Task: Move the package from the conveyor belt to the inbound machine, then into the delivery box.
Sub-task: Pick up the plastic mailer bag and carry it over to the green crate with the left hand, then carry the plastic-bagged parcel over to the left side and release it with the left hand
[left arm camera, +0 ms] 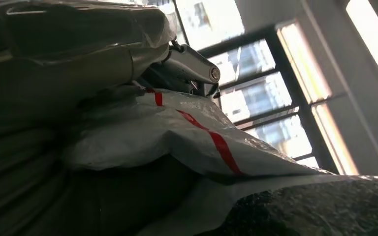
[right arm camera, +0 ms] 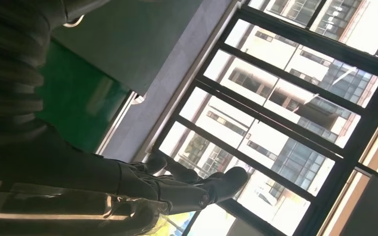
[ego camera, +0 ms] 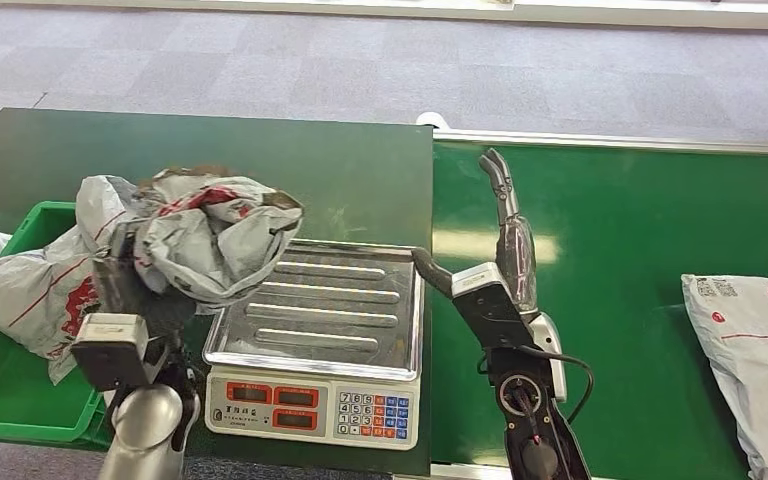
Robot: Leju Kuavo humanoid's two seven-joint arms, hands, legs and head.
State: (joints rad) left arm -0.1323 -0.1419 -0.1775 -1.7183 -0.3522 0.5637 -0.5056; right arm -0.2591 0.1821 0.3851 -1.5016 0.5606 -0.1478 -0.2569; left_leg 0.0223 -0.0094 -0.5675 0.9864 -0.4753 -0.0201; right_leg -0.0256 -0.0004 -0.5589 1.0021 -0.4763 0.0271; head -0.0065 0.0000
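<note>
Handling: the crumpled grey plastic mailer bag with red printing (ego camera: 210, 235) looks soft, light and slack; its film folds and sags where it is unsupported, so I judge it slippery and prone to slide out of a loose hold. It does not look fragile, though its contents are hidden.
Where to hold: best gathered at a bunched fold near its middle, with the fingers wrapped around the bulk, not at a thin edge that could pull free.
Look of the package: grey-white glossy film, deeply creased, with red stripes and a red mark; the left wrist view shows a red stripe across the film (left arm camera: 211, 137) pressed close against the hand.
Left hand (ego camera: 135, 270): closed around the grey mailer bag, holding it bunched up above the fingers.
Package position: raised in the left hand, overhanging the far-left corner of the silver ribbed weighing scale with a red display and keypad (ego camera: 320, 330); whether it touches the pan I cannot tell.
Right hand (ego camera: 495, 250): empty, fingers extended upward and spread, just beside the scale's other edge, over the green conveyor belt (ego camera: 620, 260).
Beside the left hand: a green plastic crate (ego camera: 20, 400) on its outer side, with another grey mailer (ego camera: 30, 290) lying in it.
Beyond the right hand: a further white mailer (ego camera: 750, 340) on the belt, well apart.
</note>
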